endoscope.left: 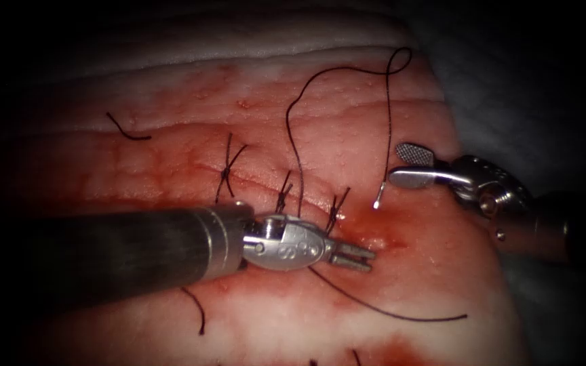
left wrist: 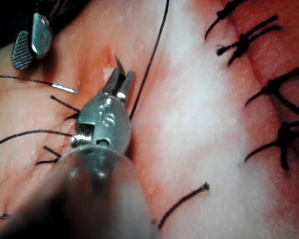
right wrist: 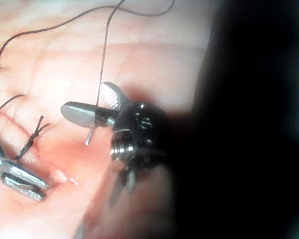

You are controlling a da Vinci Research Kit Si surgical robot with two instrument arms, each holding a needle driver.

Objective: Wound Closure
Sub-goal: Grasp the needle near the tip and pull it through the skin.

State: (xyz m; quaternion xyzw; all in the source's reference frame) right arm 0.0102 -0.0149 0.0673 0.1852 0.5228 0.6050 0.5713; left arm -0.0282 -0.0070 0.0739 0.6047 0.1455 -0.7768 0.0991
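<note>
Across the tissue (endoscope.left: 347, 129), a cut (endoscope.left: 259, 184) closed along most of its length by three knotted stitches (endoscope.left: 283, 198). At the right end of the cut, tips down on a wet patch of red fluid (endoscope.left: 382, 237), the left tool (endoscope.left: 355, 257): jaws parted by a narrow gap, the needle's pointed end between them, shaft lying across the cut from its left side. Same narrow gap between those jaws from the left wrist camera (left wrist: 120, 79). Just past the right end of the cut, a short silver length of the needle (endoscope.left: 378, 197), standing steeply with its lower end at the tissue surface; cannot tell how much of its curve sits inside. From its upper end, the thread (endoscope.left: 388, 115), rising away from the cut, looping over and falling back to the cut between the second and third stitches. To the right of the cut and just beside the needle, the right tool (endoscope.left: 399, 165), jaws spread wide, gripping nothing, the nearer jaw close against the thread without closing on it. Same spread from the right wrist camera (right wrist: 84, 98), with the needle (right wrist: 88, 136) just beyond it. Further from the cut, on its left side, loose cut ends of thread (endoscope.left: 129, 130) lying on the tissue.
</note>
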